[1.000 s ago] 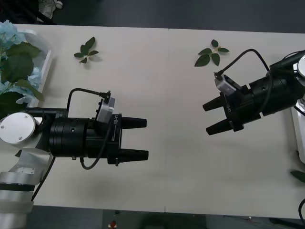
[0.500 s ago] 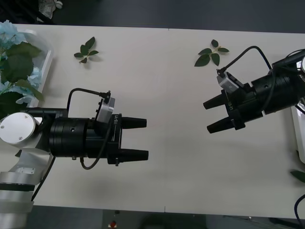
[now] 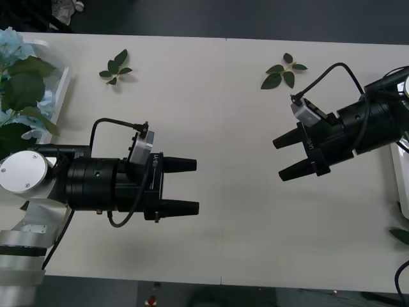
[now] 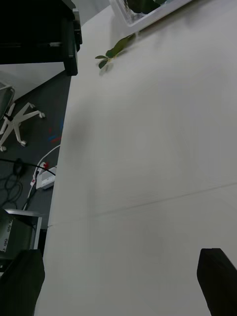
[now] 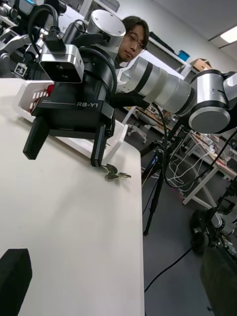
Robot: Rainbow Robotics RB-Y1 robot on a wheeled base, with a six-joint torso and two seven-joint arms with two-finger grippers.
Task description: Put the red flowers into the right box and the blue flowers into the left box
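The blue flowers (image 3: pixel 14 50), pale heads over broad green leaves, lie in the left box (image 3: pixel 64 82) at the table's far left. The right box (image 3: pixel 402 174) shows by its white rim at the right edge. In the left wrist view the right box (image 5: pixel 30 97) holds a patch of red, the red flowers (image 5: pixel 49 91). My left gripper (image 3: pixel 195 185) hovers open over the table's left middle, holding nothing. My right gripper (image 3: pixel 278 160) is open and holds nothing right of centre, pointing left; it also appears as right gripper (image 5: pixel 63 155) in the left wrist view.
Loose green leaf sprigs lie on the table: one sprig (image 3: pixel 115 67) at the back left, another sprig (image 3: pixel 283 72) at the back right, a leaf (image 3: pixel 401 235) by the right edge. The left box (image 4: pixel 148 12) and a sprig (image 4: pixel 113 49) show far off in the right wrist view.
My right arm has risen slightly. My left arm has not moved.
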